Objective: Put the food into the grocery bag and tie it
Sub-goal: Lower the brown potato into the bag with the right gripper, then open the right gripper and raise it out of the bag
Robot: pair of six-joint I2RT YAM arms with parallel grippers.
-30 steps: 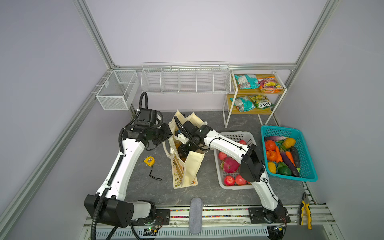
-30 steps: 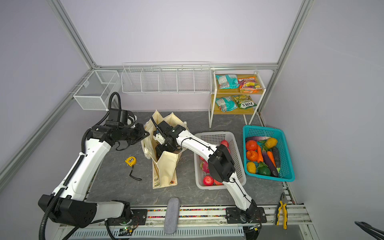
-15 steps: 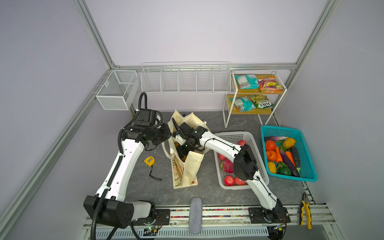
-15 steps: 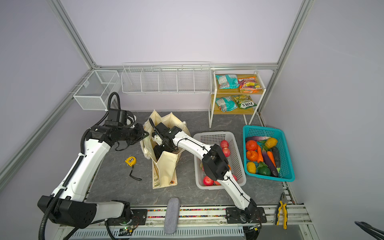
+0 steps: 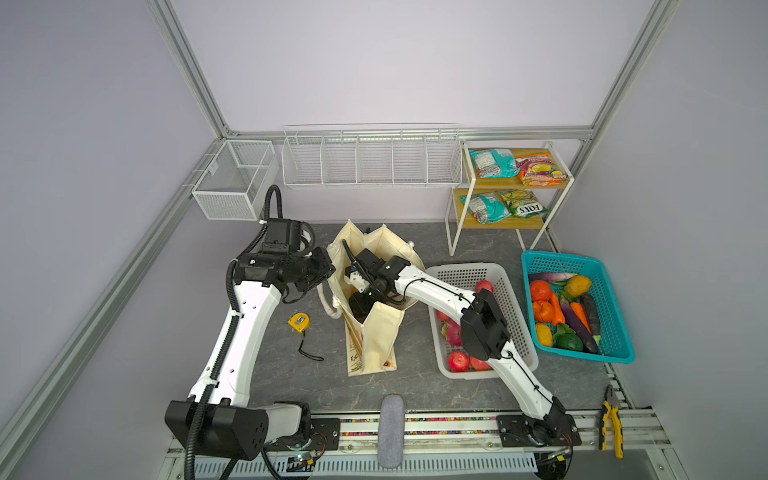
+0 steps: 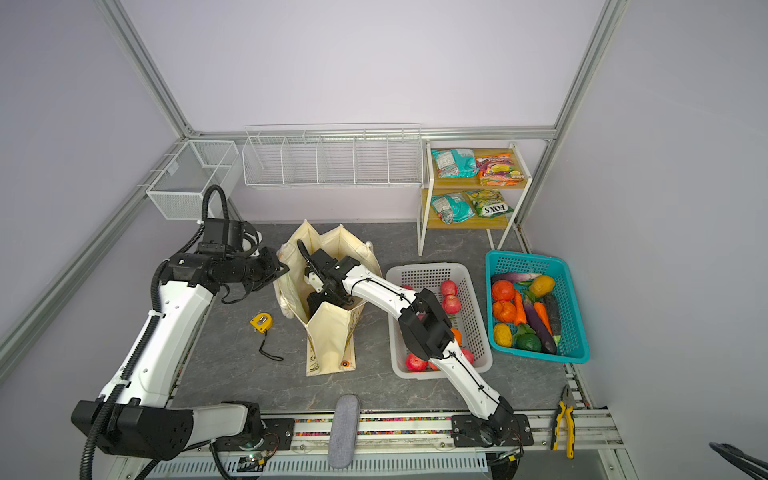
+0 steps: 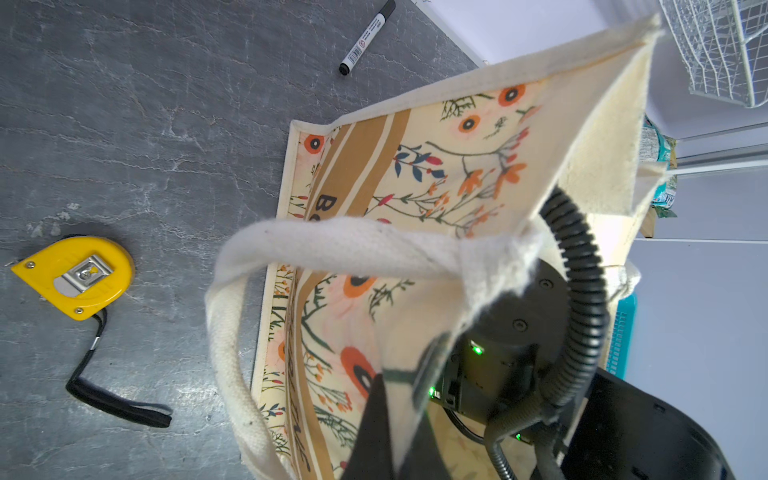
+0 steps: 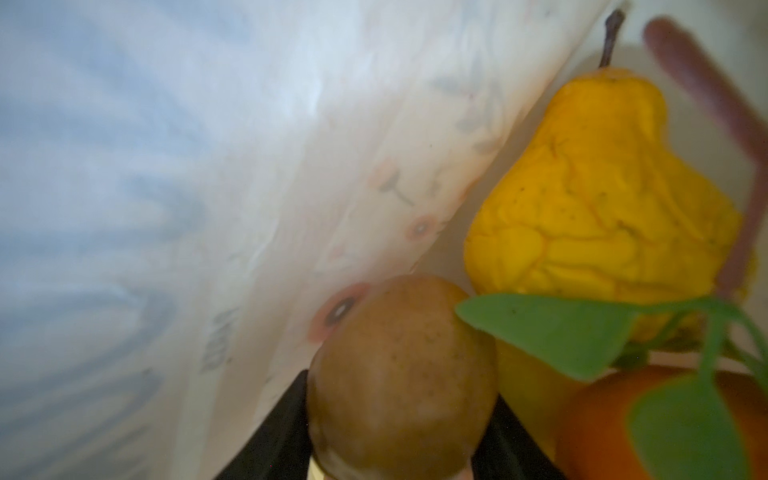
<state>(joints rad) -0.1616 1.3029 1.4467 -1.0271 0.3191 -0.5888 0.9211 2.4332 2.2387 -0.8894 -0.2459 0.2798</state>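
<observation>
The grocery bag (image 5: 374, 332) stands open at mid-table, cream canvas with a floral print and a tan band (image 7: 357, 166). My left gripper (image 7: 395, 432) is shut on the bag's top edge at its left side (image 5: 328, 270), holding the mouth open; a white rope handle (image 7: 340, 245) loops in front of it. My right gripper (image 8: 399, 390) reaches down inside the bag (image 5: 359, 305) and is shut on a brown round fruit (image 8: 399, 357). Beside it in the bag lie a yellow knobbly pear (image 8: 602, 199) and an orange (image 8: 602, 428) with green leaves.
A white perforated basket (image 5: 465, 270) with red fruit stands right of the bag, under my right arm. A teal basket (image 5: 557, 259) of vegetables sits further right. Snack packets lie on a two-tier shelf (image 5: 511, 185). A yellow tape measure (image 5: 298, 323) and a marker pen (image 7: 365, 37) are nearby.
My right arm has shifted a little to the left and reached further into the bag with the brown fruit. The left arm and the bag's edge have moved a little to the left.
</observation>
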